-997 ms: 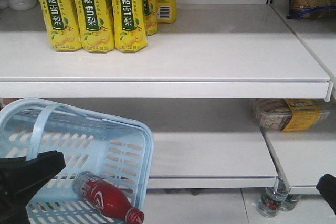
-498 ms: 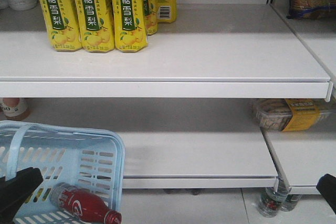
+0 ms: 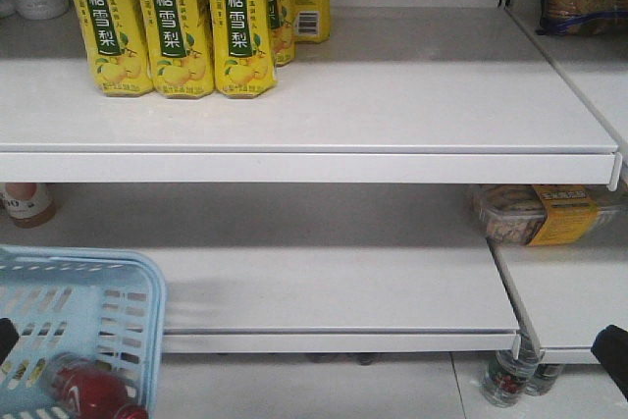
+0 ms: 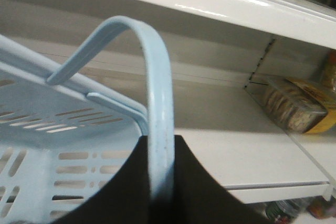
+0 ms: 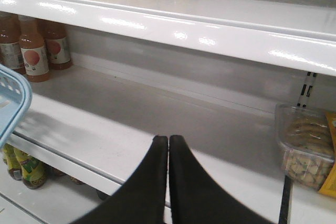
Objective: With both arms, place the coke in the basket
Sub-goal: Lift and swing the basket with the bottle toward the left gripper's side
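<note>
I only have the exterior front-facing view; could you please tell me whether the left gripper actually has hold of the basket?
Observer: Yes. In the left wrist view the left gripper has its jaws shut on the basket handle, which runs up between them.
Operator: Thank you. And the right gripper?
Observer: The right gripper has its jaws shut on nothing, in front of the lower shelf.
Operator: Is anything standing at the left of that shelf?
Observer: Three orange drink bottles stand in a row at the back.
</note>
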